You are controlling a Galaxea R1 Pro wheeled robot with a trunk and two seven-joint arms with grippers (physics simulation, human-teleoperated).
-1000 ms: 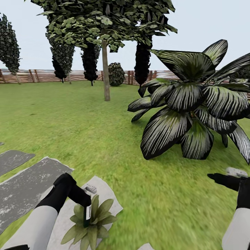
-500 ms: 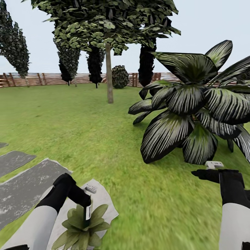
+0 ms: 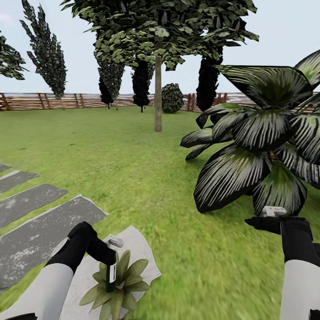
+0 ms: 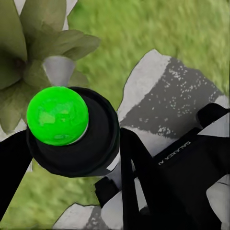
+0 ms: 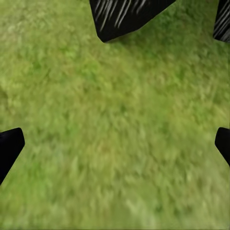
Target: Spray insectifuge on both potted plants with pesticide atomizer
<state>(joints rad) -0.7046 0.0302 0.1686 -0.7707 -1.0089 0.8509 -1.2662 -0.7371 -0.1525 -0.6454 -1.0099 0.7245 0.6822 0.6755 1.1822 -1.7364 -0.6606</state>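
Observation:
The pesticide atomizer (image 3: 111, 272) is a dark bottle with a white label, held upright in my left gripper (image 3: 109, 266). It hangs right over a potted plant (image 3: 135, 284), a low rosette of pointed green leaves beside a pale slab. In the left wrist view the atomizer (image 4: 57, 115) shows a bright green round top on a black body, with black fingers (image 4: 139, 172) either side and the plant (image 4: 38, 28) beyond. My right gripper (image 3: 263, 222) is open over bare grass, its fingertips (image 5: 10, 143) far apart. The second potted plant is out of view.
A tall palm with dark white-streaked fronds (image 3: 262, 133) stands close ahead on the right. Grey paving slabs (image 3: 40, 231) run along the left. A tree trunk (image 3: 158, 93) and the wooden fence (image 3: 66, 101) lie far back across the lawn.
The whole picture has slid to the right, so the camera has turned left. The right gripper rose and came inward a second ago. The left gripper still holds the atomizer over the plant.

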